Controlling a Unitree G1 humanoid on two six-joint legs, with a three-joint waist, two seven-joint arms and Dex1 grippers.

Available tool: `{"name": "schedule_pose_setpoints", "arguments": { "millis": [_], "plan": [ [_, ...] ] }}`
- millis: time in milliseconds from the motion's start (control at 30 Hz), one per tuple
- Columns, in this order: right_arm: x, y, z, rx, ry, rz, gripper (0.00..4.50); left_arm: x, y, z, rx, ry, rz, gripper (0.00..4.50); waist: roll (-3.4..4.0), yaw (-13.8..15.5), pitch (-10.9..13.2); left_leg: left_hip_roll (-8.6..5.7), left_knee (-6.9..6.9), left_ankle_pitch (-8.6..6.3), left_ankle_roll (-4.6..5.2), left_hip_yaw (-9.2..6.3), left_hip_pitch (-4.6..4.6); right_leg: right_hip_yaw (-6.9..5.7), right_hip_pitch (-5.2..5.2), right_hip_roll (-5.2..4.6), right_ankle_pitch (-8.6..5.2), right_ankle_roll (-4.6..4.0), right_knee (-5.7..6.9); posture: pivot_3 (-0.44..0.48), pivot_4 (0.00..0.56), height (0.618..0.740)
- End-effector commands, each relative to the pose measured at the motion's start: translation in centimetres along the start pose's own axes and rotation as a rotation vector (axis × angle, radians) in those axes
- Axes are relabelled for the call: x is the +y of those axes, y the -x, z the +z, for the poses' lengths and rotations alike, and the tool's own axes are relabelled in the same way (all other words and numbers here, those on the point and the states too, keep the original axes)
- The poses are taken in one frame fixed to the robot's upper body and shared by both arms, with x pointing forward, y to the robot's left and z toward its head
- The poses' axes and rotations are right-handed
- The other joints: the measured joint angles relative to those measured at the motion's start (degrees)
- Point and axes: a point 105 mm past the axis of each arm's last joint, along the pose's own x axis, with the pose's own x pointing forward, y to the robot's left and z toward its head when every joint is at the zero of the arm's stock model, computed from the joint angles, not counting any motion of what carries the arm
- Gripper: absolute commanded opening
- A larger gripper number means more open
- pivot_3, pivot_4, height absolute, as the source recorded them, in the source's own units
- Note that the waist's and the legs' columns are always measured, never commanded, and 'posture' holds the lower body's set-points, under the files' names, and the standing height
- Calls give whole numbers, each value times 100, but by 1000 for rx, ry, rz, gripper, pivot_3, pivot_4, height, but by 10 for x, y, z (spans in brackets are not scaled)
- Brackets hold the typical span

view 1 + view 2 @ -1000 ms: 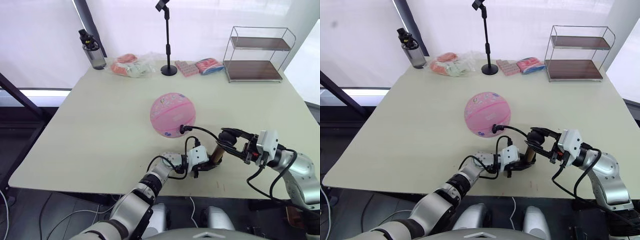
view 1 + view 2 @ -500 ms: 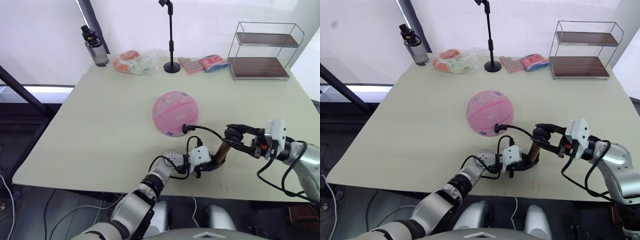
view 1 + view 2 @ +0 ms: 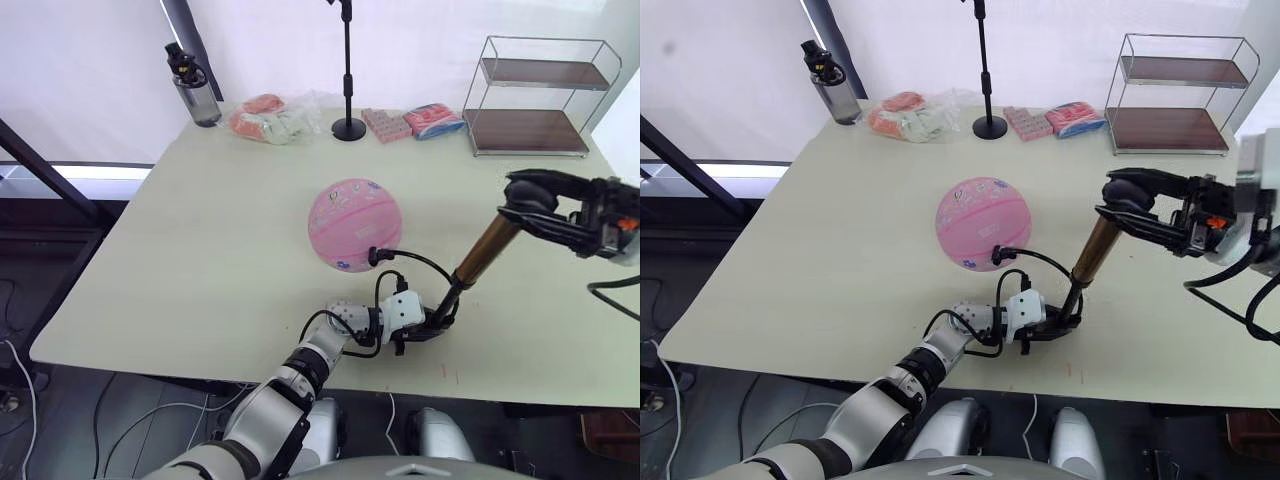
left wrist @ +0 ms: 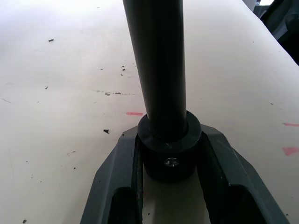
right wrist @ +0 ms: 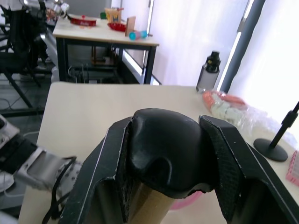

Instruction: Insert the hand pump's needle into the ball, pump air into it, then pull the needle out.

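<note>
- Pale beige tabletop (image 3: 200, 230), lightly speckled with small marks, stands before a bright white curtained wall; another table with clutter shows in the room in the right wrist view.
- Pink ball (image 3: 355, 225) rests mid-tabletop, with the needle fitting (image 3: 374, 256) at its near side and the black hose (image 3: 420, 262) looping from there.
- Hand pump (image 3: 478, 262) leans just nearer than the ball, extended.
- Left gripper (image 4: 169, 154) pinches the pump's black base cap (image 4: 170, 151) against the tabletop.
- Right gripper (image 5: 168, 140) clamps the black T-handle (image 5: 163, 144), raised.
- Beyond the ball: water bottle (image 3: 188, 85), plastic bag (image 3: 272, 119), mic stand (image 3: 349, 70), wire shelf (image 3: 535, 95).
</note>
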Motion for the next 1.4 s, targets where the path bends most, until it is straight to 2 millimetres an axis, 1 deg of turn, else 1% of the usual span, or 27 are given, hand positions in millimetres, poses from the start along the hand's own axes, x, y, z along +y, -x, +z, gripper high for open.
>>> {"name": "schedule_pose_setpoints", "arguments": {
  "millis": [33,133,200,300,467,567,600,667,700,833,900,1100,1167,1233,1300,1333,1400],
  "plan": [
    [-10,5,40,-135,107,-79,1714,-35,11,-53,184,119,-85,1124,-1,0,2,0,0,0,0,0,0,1,0,0,0,0,1,0,150,736],
    [-8,2,30,-110,87,-74,1714,-35,11,-52,183,119,-85,1124,1,5,8,0,1,0,0,0,-1,0,-1,2,0,0,2,0,150,736],
    [-5,1,17,-76,69,-67,1714,-34,11,-52,182,121,-80,1124,2,0,8,-2,1,0,0,1,-1,1,-1,9,0,0,2,0,150,736],
    [-5,0,4,-50,57,-77,1714,-33,11,-52,182,121,-75,1124,0,-2,7,-1,1,0,0,0,3,1,2,10,0,0,4,0,150,736],
    [2,1,-39,82,43,-68,1714,-31,11,-52,183,126,-67,1124,-3,-14,-7,-1,1,0,1,0,15,2,7,26,0,0,10,0,150,736],
    [5,-1,-56,113,31,-68,1714,-30,11,-52,184,123,-69,1124,-22,-16,-28,-1,2,1,1,1,24,3,14,29,0,0,12,0,150,736],
    [11,-2,-71,148,17,-58,1714,-30,11,-51,184,121,-71,1124,-36,-27,-40,-1,2,1,1,0,27,4,16,30,0,0,12,0,150,736],
    [28,-3,-104,216,-38,-23,1714,-30,10,-51,183,121,-70,1124,-60,-27,-63,1,3,1,1,-2,42,7,29,29,0,0,12,0,150,736],
    [34,-3,-114,230,-60,-13,1714,-30,10,-51,183,122,-68,1124,-73,-27,-77,4,1,0,0,-5,46,4,32,30,-2,-1,11,0,150,736],
    [48,-4,-141,252,-133,-11,1714,-29,10,-51,183,124,-64,1124,-55,-30,-91,6,-2,0,0,1,57,9,40,30,-2,0,10,0,150,736],
    [53,-3,-154,258,-168,-21,1714,-28,9,-51,183,124,-63,1124,-63,-27,-92,6,-2,0,0,4,67,12,47,31,-2,0,10,0,150,736],
    [74,1,-190,351,-208,2,1714,-27,9,-50,181,126,-57,1124,-63,-26,-96,8,-8,-1,-1,1,81,9,62,30,-3,-1,7,0,150,736],
    [77,2,-192,359,-200,14,1714,-27,9,-50,180,127,-55,1124,-71,-28,-101,10,-10,-1,-1,0,96,9,76,23,-3,-1,6,0,150,736],
    [75,0,-185,330,-189,15,1714,-27,9,-50,181,127,-54,1124,-73,-31,-103,12,-10,-2,-2,-1,103,9,83,21,-4,-1,6,0,150,736],
    [65,-2,-168,274,-168,-6,1714,-27,9,-50,181,128,-54,1124,-72,-32,-102,13,-10,-2,-3,-2,104,9,84,19,-4,0,6,0,150,736],
    [62,-3,-163,260,-161,-11,1714,-27,9,-50,181,128,-54,1124,-68,-30,-99,13,-10,-2,-3,-3,104,9,85,19,-4,0,6,0,150,736],
    [51,-4,-143,222,-121,-12,1714,-27,10,-50,181,128,-55,1124,-60,-24,-91,13,-10,-2,-2,-3,100,7,84,18,-4,0,4,0,150,736]
  ]
}}
